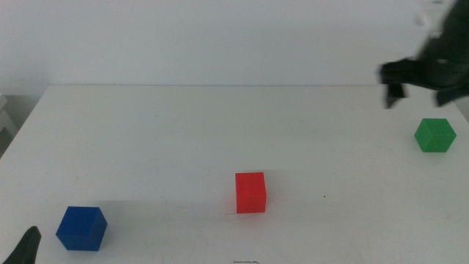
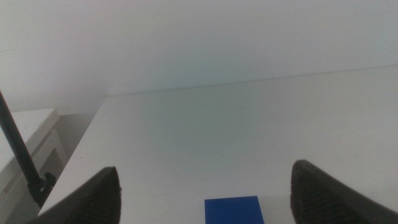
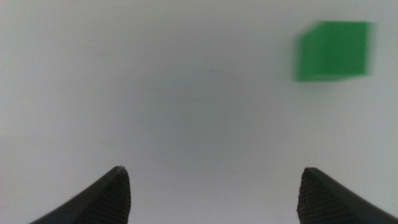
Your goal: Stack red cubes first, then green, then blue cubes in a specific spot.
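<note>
The red cube (image 1: 250, 192) sits on the white table near the front centre. At the front left stands the blue cube (image 1: 81, 228), and the green cube (image 1: 434, 135) is at the far right. My right gripper (image 1: 396, 86) hovers above the table in front and left of the green cube. In the right wrist view it (image 3: 214, 171) is open and empty, with the blurred green cube (image 3: 333, 51) ahead and off to one side. My left gripper (image 1: 28, 248) waits at the front left corner; it (image 2: 205, 169) is open, with the blue cube (image 2: 234, 210) just ahead between its jaws.
The white table (image 1: 183, 132) ends at a back edge against a pale wall. Its left edge drops off beside a white cabinet (image 2: 28, 130), where a thin dark rod (image 2: 18, 149) stands.
</note>
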